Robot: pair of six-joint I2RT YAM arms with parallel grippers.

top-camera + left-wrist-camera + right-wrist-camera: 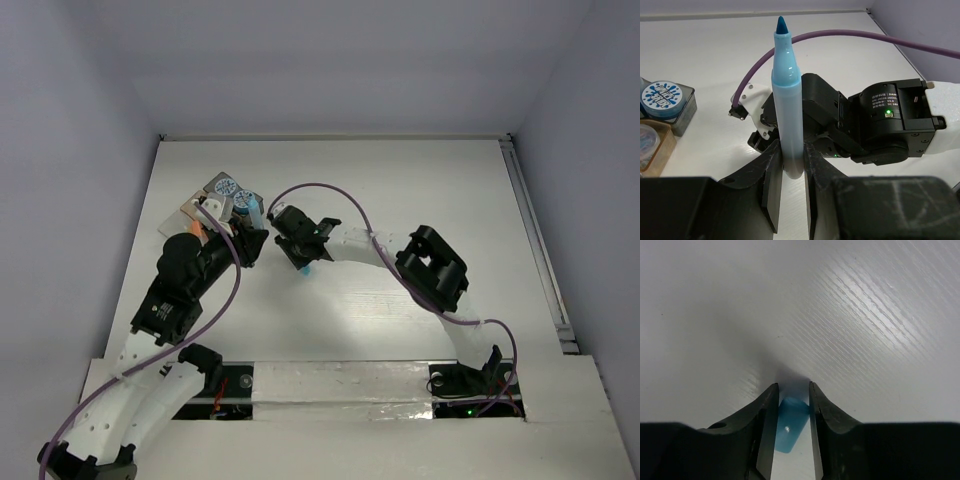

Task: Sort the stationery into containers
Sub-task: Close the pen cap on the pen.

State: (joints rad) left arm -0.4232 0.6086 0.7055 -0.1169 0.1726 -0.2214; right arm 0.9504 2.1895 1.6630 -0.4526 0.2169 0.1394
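My left gripper is shut on the lower end of a light blue pen, uncapped, tip pointing up and away; it also shows in the top view. My right gripper is shut on a small blue pen cap just above the table, right of the left gripper in the top view. The containers cluster at the back left. A dark grey box holds a round blue-patterned tub; a tan tray sits beside it.
The right arm's wrist housing is close in front of the left gripper, with a purple cable arching over it. White table stretches to the right and back. A rail runs along the right edge.
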